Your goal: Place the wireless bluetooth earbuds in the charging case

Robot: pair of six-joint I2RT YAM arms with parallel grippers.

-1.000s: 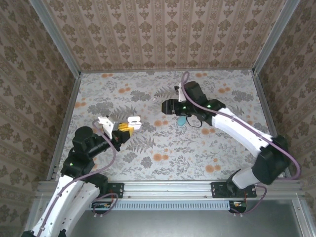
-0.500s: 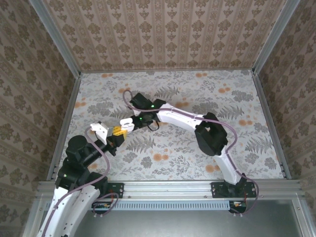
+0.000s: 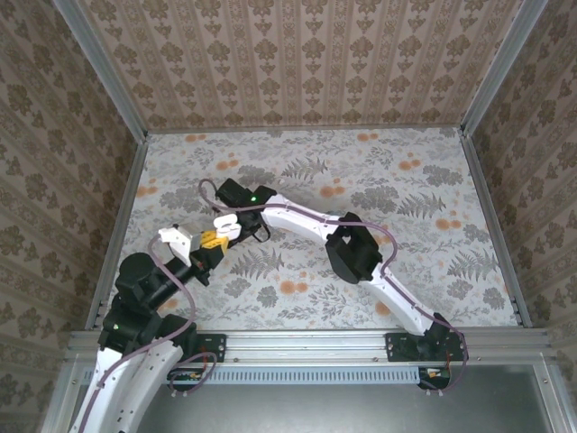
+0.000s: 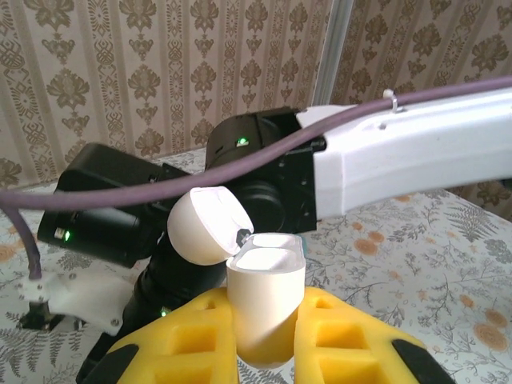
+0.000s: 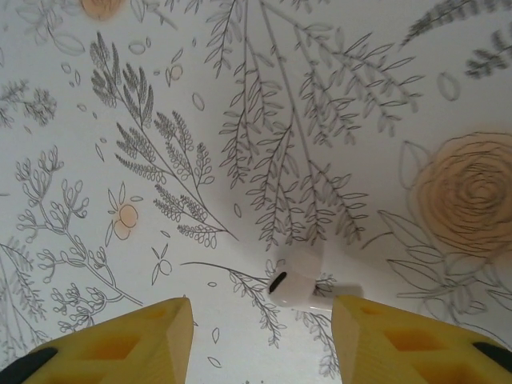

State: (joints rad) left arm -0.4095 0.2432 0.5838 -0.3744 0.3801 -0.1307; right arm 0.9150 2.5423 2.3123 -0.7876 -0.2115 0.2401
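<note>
Holding the white charging case (image 4: 264, 304) upright in my left claw (image 4: 268, 344), which is clenched on its lower half, I have its lid (image 4: 206, 226) swung back so the mouth faces up for loading. Whether a bud already sits inside I cannot tell from this angle. My right claw (image 5: 260, 328) hangs released over the table (image 5: 160, 120), spread to either side of one white earbud (image 5: 300, 286) lying loose there and touching neither side. I judge it is placed to close on it.
</note>
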